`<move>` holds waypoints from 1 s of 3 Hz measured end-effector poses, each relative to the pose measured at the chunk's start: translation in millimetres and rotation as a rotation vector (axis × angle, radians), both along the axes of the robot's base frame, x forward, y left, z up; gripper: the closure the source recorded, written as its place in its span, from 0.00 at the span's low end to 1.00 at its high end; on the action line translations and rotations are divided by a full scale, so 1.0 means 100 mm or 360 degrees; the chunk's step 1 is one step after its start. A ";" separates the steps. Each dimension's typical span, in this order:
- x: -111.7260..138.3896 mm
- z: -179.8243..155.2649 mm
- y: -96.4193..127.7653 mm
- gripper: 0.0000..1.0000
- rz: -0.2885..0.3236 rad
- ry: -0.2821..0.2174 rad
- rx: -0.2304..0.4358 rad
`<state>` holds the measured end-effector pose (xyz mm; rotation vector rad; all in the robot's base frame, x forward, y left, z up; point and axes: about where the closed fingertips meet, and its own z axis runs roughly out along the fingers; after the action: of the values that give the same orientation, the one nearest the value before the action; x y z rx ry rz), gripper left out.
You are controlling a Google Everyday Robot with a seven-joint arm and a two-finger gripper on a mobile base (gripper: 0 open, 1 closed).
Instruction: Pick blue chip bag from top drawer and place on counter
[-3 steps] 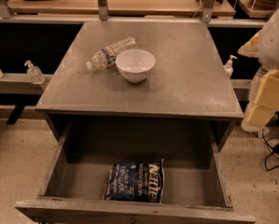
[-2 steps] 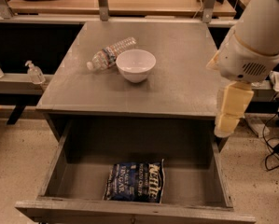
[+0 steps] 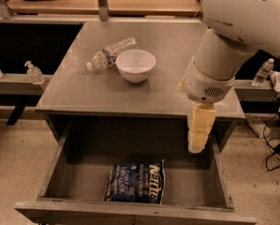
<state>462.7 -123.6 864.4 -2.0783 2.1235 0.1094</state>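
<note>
The blue chip bag (image 3: 136,182) lies flat on the floor of the open top drawer (image 3: 130,211), near its front, white "Kettle" lettering showing. The grey counter (image 3: 83,90) above it carries a white bowl and a bottle. My white arm reaches in from the upper right. My gripper (image 3: 197,136) hangs pointing down over the drawer's back right part, above and to the right of the bag, not touching it. Nothing shows in it.
A white bowl (image 3: 136,64) and a lying clear plastic water bottle (image 3: 111,54) sit on the counter's far half. A tan wooden bench (image 3: 121,1) runs behind. Small bottles (image 3: 34,73) stand on a side ledge at left, another bottle (image 3: 262,72) at right. Cables (image 3: 275,149) lie on the floor at right.
My arm has swung in from the right edge toward the left, and the gripper now hangs over the drawer's right part. The bag, bowl and bottle have not moved.
</note>
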 end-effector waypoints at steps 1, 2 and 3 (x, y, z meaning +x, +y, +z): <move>0.00 0.00 0.00 0.00 0.0000 0.0000 0.0000; -0.05 -0.08 0.25 0.02 0.0221 -0.0120 0.0081; -0.14 -0.31 0.58 0.23 0.0429 -0.0244 0.0068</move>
<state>448.7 -65.3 833.3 -2.2575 1.7327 0.0269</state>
